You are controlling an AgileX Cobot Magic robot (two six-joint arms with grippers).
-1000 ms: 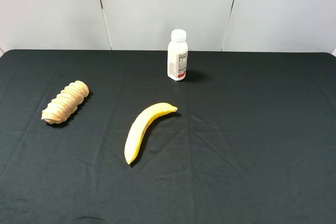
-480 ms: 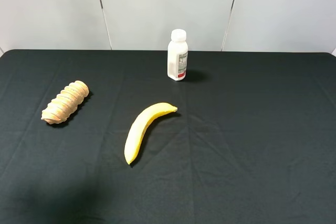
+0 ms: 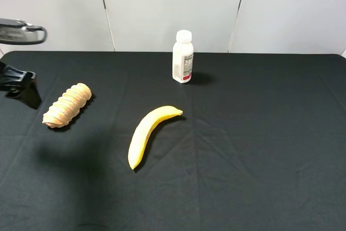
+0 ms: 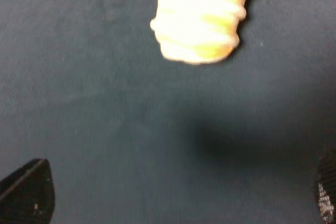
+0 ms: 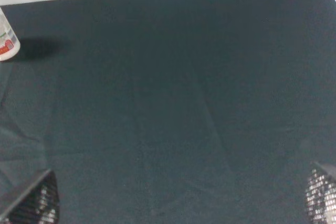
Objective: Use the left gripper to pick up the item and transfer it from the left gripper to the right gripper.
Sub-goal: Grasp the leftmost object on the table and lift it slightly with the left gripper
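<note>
The item, a tan ridged spiral roll (image 3: 67, 105), lies on the black table at the left, its thin end toward the front. In the left wrist view one end of it (image 4: 202, 17) shows ahead of the fingers. My left gripper (image 3: 22, 85) has come in at the left edge, above the table just left of the item and apart from it. It is open and empty (image 4: 176, 198), with its fingertips (image 4: 27, 195) wide apart. My right gripper (image 5: 178, 198) is open and empty over bare cloth; it is out of the exterior high view.
A yellow banana (image 3: 147, 132) lies near the table's middle. A white bottle (image 3: 183, 57) stands upright at the back centre and shows at the edge of the right wrist view (image 5: 7, 40). The black tablecloth (image 3: 259, 133) has creases. A grey wall stands behind.
My left arm has come into the exterior high view at the left edge, and its shadow has spread on the cloth in front of the item. The item, banana and bottle have not moved.
</note>
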